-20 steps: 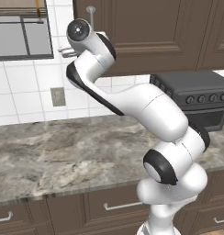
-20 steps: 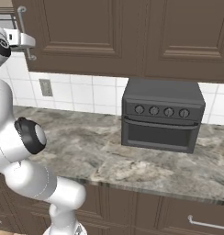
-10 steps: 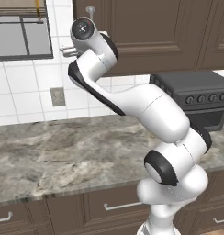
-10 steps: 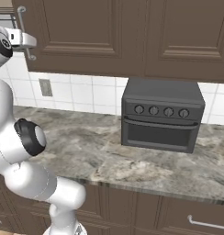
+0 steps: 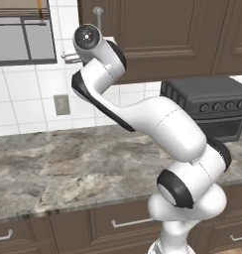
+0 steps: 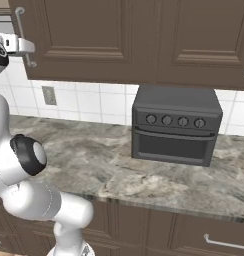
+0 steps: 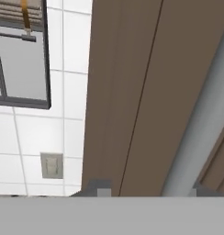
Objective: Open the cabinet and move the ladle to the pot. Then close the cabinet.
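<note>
Dark brown wooden wall cabinet is sitting slightly ajar. The end effector is hovering at its long silver bar handle, fingers spread either side.

The arm rises from the base at 5 o'clock in the left base view, bends, and reaches up toward 11 o'clock. The hand is raised high, wrist level, pointing forward. Its fingers are apart.
</note>
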Motion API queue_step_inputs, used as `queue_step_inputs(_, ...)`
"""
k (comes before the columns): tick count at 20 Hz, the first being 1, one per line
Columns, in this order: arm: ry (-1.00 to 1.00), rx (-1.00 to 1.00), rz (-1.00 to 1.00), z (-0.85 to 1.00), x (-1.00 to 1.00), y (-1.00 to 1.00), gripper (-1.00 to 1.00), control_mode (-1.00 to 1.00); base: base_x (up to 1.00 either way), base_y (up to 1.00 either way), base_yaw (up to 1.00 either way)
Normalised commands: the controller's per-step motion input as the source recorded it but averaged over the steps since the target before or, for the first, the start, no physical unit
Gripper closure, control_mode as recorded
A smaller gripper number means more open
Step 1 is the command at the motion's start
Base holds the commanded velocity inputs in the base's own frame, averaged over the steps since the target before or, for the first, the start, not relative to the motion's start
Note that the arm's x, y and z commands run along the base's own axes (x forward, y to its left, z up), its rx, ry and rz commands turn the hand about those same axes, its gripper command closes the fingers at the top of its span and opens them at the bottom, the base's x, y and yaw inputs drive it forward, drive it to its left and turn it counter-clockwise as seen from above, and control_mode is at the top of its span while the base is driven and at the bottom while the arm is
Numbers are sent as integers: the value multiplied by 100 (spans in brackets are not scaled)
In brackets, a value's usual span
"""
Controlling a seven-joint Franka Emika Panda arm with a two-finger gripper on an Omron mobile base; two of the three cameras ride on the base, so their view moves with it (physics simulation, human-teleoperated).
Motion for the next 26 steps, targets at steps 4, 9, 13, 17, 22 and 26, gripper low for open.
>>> queue_step_inputs(4,-1,0,4,0,-47,58,100,-100,0,0,0)
queue_step_inputs(9,0,1,7,1,-81,32,100,-100,0,0,0)
queue_step_inputs(13,-1,4,5,9,-100,32,100,-100,0,0,0)
queue_step_inputs(17,-6,7,5,15,-100,32,100,-100,0,0,0)
queue_step_inputs(22,-14,8,5,15,-100,23,100,-100,0,0,0)
queue_step_inputs(26,-19,8,5,19,-100,16,100,-100,0,0,0)
